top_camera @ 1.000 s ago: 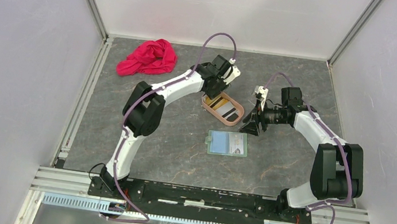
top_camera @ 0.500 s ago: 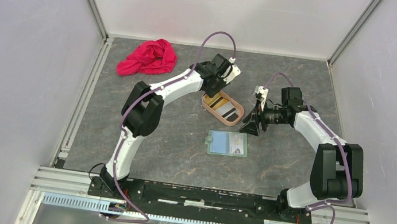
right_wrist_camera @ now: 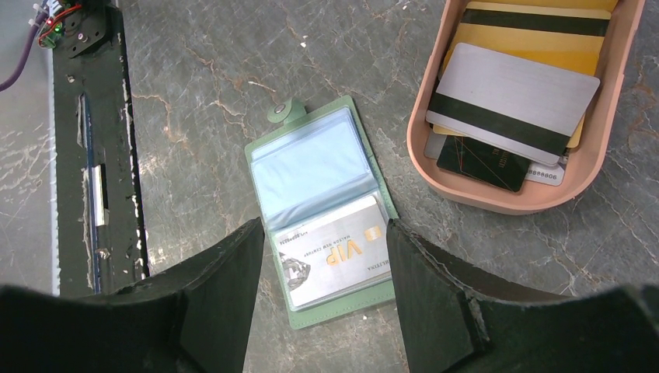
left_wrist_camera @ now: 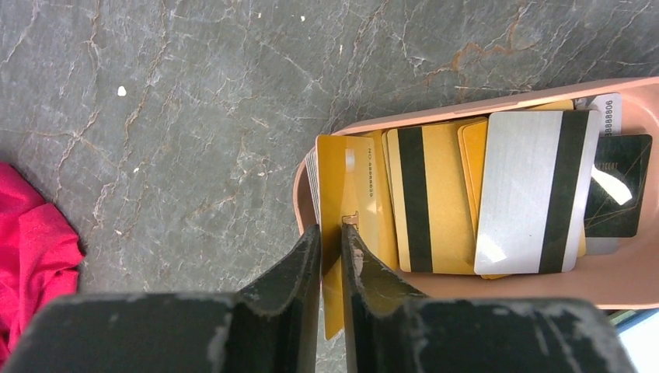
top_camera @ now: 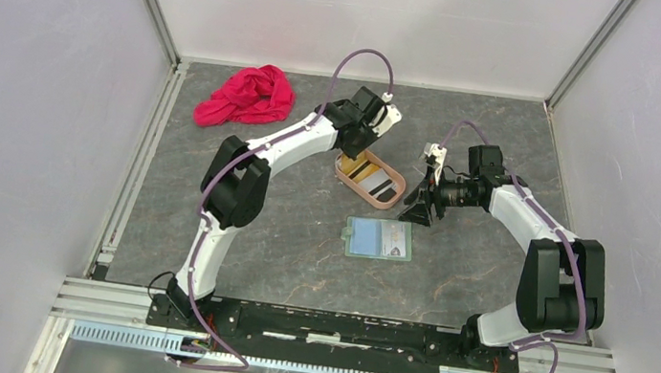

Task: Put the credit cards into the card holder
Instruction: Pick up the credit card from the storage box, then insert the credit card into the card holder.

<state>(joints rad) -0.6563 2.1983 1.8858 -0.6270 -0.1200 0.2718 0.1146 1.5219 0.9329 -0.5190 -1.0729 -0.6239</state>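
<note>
Left gripper is clamped on one gold card at the pink tray's 10 o'clock end. The other cards overlap, half buried, so maybe five more. Right gripper hangs spread over the open card holder, at the tray's 6 o'clock, with one VIP card pocketed.

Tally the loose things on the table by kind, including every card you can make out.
Credit cards: at least 7 (they overlap in the tray; 1 sits in the holder)
Card holder: 1
Tray: 1
Red cloth: 1
Total: at least 10
</note>
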